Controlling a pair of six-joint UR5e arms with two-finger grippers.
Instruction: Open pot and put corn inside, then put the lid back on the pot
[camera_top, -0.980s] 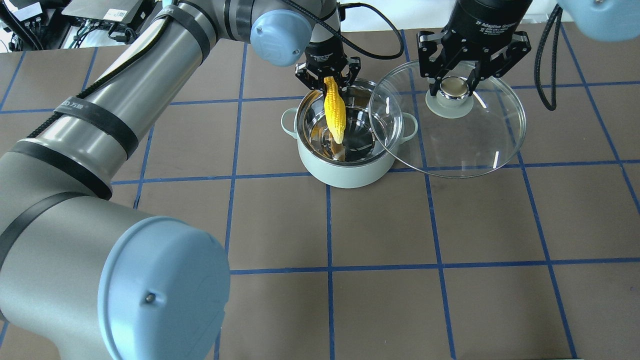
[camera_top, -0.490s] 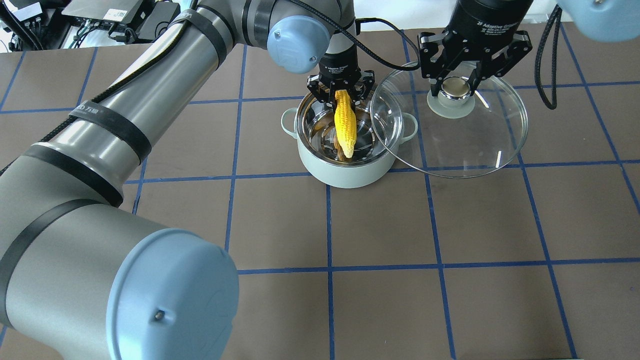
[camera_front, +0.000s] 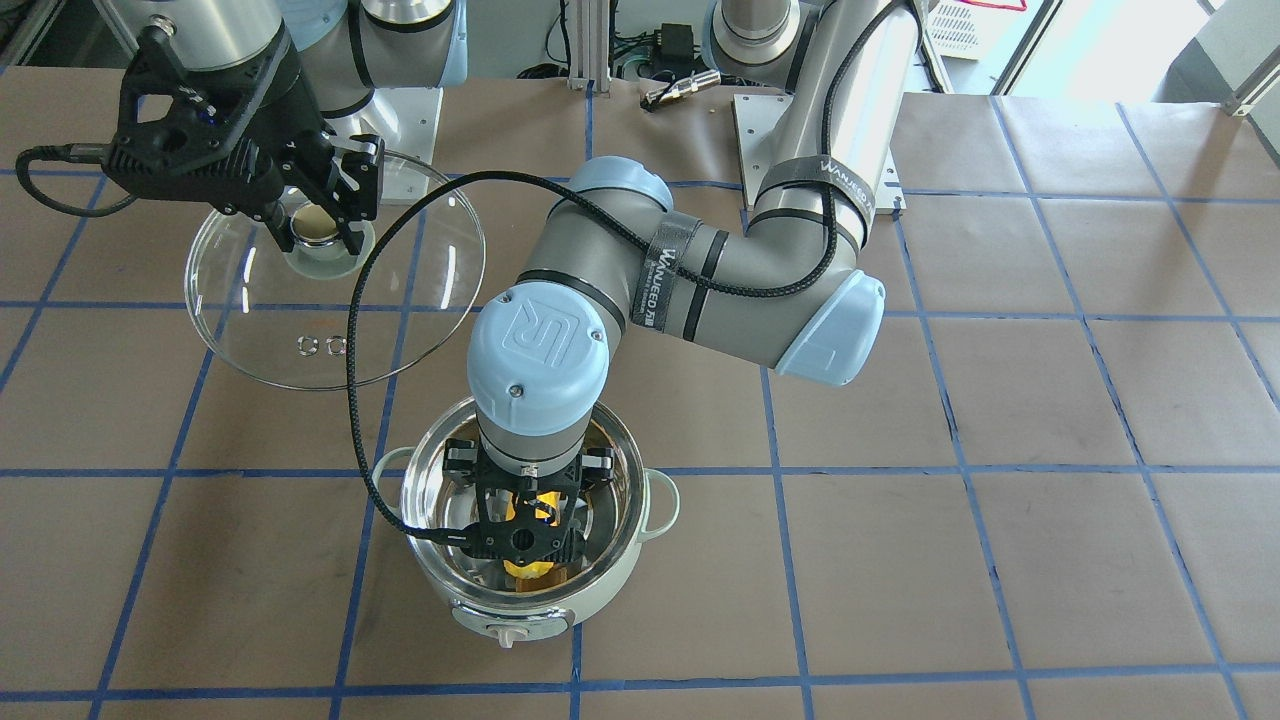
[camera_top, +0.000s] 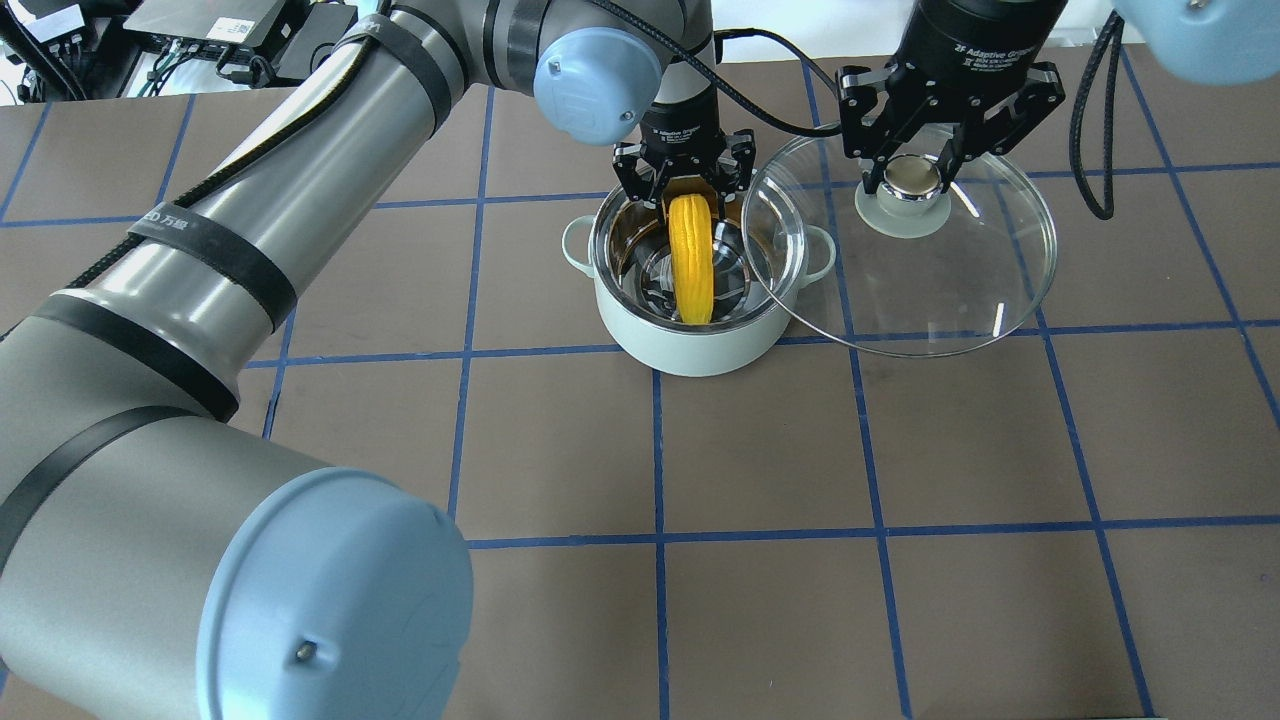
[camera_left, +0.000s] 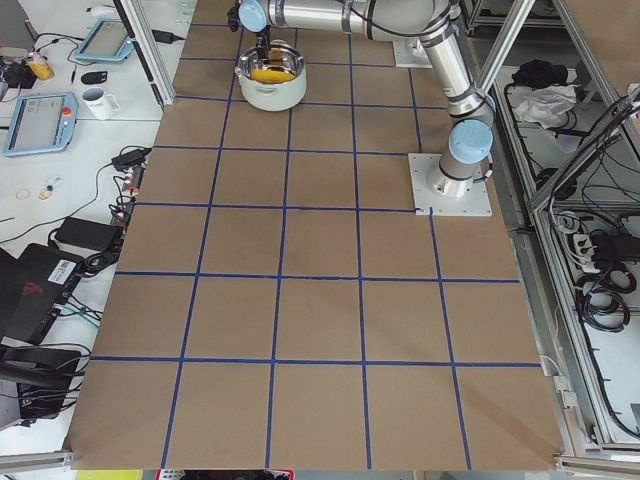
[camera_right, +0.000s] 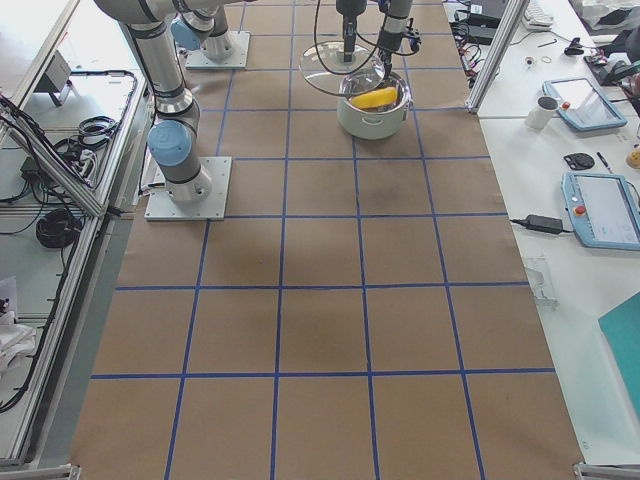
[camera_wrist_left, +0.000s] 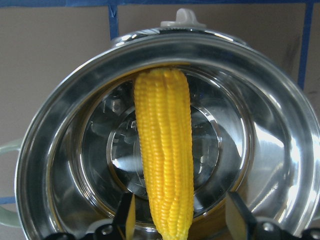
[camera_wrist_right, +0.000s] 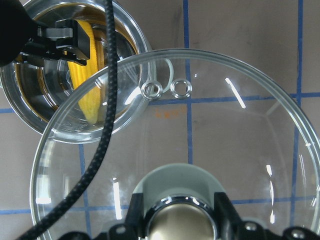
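Note:
The pale mint pot (camera_top: 690, 352) stands open on the table. The yellow corn (camera_top: 690, 260) lies inside it, across the steel bottom, thick end against the wall by the front knob. In the left wrist view the corn (camera_wrist_left: 165, 165) lies free between my fingers. My left gripper (camera_top: 685, 190) hovers over the pot, open, jaws wider than the cob. My right gripper (camera_top: 910, 180) is shut on the knob of the glass lid (camera_top: 950, 290) and holds it in the air to the pot's right, its edge overlapping the pot's rim. The lid's vent holes show in the right wrist view (camera_wrist_right: 170, 89).
The brown table (camera_top: 760, 450) is marked with blue tape squares. My left arm's black cable (camera_front: 360, 400) loops beside the pot and over the lid's edge. Cables and electronics (camera_top: 220, 30) lie beyond the far table edge.
My left gripper has shifted right over the pot and opened. The corn, held hanging by its end before, has dropped and lies in the pot. The right gripper and lid have barely moved.

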